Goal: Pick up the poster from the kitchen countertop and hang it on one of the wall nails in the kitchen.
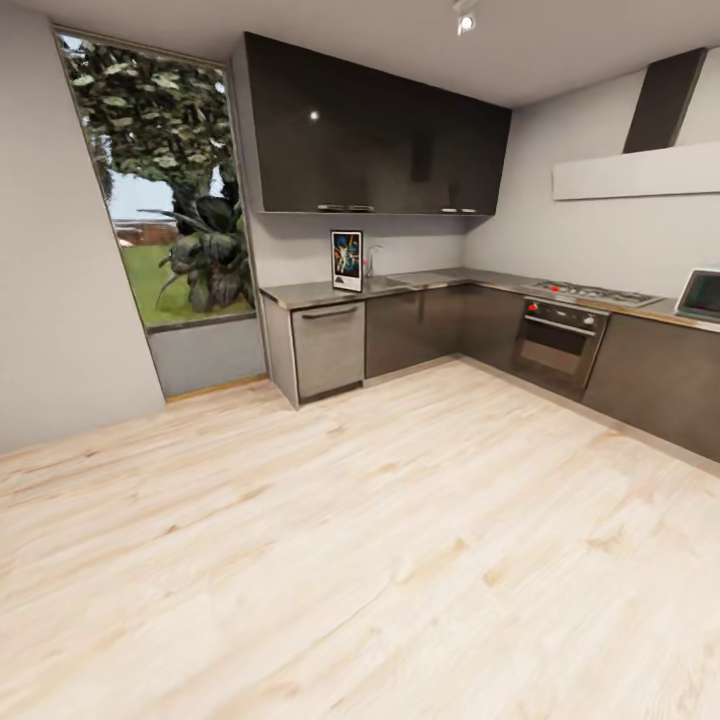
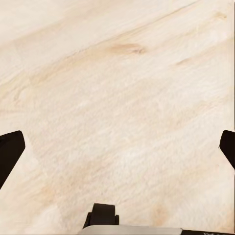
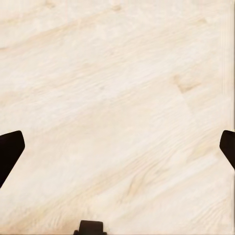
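The poster (image 1: 347, 260) stands upright on the kitchen countertop (image 1: 320, 293), clear of the back wall, just left of the chrome tap (image 1: 371, 262). It has a white border and blue-black artwork. It is far across the room in the head view. My left gripper (image 2: 117, 147) is open, its dark fingertips (image 2: 10, 152) wide apart over bare wooden floor. The right gripper (image 3: 117, 147) is open too, with its fingertips (image 3: 10, 152) spread above the same pale floor. Nothing lies between either pair of fingers.
Pale wood floor (image 1: 350, 540) stretches between me and the L-shaped dark cabinets (image 1: 410, 330). An oven (image 1: 558, 345) with a hob sits on the right run. Dark wall cupboards (image 1: 375, 135) hang above the counter. A tall window (image 1: 165, 190) is at the left.
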`<state>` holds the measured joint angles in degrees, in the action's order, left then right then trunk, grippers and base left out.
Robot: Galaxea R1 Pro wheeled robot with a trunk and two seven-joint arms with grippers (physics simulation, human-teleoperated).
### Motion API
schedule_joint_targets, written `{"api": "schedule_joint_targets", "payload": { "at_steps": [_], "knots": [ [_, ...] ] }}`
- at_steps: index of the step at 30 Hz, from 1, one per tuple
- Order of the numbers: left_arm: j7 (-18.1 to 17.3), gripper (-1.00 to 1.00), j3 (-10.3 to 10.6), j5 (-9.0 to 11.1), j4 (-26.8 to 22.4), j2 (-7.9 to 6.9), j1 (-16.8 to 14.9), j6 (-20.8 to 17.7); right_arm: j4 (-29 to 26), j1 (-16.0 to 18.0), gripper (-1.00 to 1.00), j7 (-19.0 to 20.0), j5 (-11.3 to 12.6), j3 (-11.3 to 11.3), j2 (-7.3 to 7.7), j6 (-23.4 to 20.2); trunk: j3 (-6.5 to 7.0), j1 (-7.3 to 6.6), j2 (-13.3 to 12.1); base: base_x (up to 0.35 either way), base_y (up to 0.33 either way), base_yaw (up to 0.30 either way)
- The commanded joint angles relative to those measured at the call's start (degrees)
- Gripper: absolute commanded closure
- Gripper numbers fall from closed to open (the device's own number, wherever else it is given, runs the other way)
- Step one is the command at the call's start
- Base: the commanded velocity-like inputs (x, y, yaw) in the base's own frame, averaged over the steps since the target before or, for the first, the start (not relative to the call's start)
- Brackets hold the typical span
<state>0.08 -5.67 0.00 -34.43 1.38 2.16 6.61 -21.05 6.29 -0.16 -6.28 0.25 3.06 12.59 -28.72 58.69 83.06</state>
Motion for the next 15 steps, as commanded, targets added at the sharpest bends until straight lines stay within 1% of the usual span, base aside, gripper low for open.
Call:
{"api": "schedule_joint_targets", "payload": {
  "at_steps": [1, 15],
  "knots": [
    [0.0, -1.0, -0.2, 0.0, -0.1, 0.04, 0.0, 0.1, 0.0, 0.0, -1.0, 0.0, -0.5, 0.0, 0.02, 0.1, -0.05, 0.04, 0.0, 0.334, -0.13, 0.0],
    [0.0, -1.0, -0.2, 0.0, 0.0, 0.04, 0.0, 0.1, 0.0, 0.0, -1.0, 0.0, -0.5, 0.0, 0.02, 0.1, -0.05, 0.04, 0.0, 0.334, -0.114, 0.0]
  ]
}}
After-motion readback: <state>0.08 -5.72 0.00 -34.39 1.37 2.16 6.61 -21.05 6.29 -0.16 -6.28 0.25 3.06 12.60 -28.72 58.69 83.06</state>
